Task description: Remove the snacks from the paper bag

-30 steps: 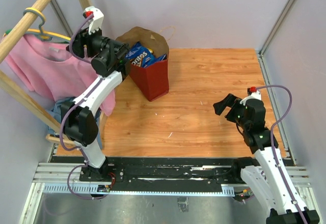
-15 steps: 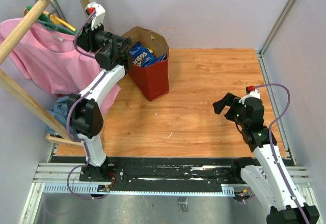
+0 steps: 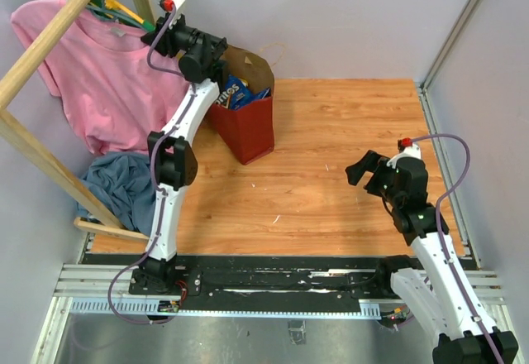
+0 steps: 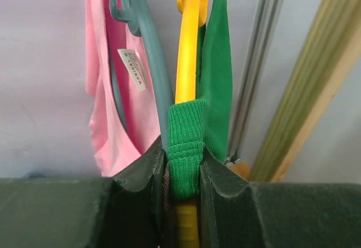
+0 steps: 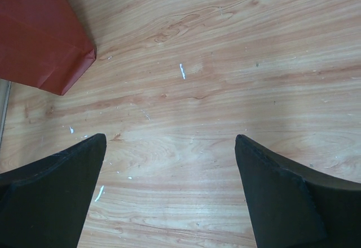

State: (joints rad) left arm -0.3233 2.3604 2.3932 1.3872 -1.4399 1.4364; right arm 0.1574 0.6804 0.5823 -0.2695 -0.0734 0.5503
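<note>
The red paper bag [image 3: 248, 128] stands open at the table's back left, brown inside. A blue-white snack bag [image 3: 233, 91] shows in its mouth; the other snacks are hidden. My left gripper [image 3: 150, 33] is raised high, left of the bag, at the hangers on the wooden rail. In the left wrist view it [image 4: 184, 152] is shut on the ribbed green collar [image 4: 185, 141] of a green garment and on the yellow hanger [image 4: 188, 51] under it. My right gripper [image 3: 357, 170] is open and empty over bare wood [image 5: 169, 141]. The bag's corner [image 5: 39, 39] lies up-left of it.
A pink shirt [image 3: 91, 74] hangs from the wooden rack [image 3: 50, 37] at far left, and also shows in the left wrist view [image 4: 104, 90] with a teal hanger [image 4: 149, 62]. A blue cloth heap [image 3: 124, 182] lies under the rack. Metal frame posts [image 3: 450, 41] bound the right side.
My left arm has swung back toward the rail, and the pink shirt and hangers moved and spread with it. The right arm has stayed still.
</note>
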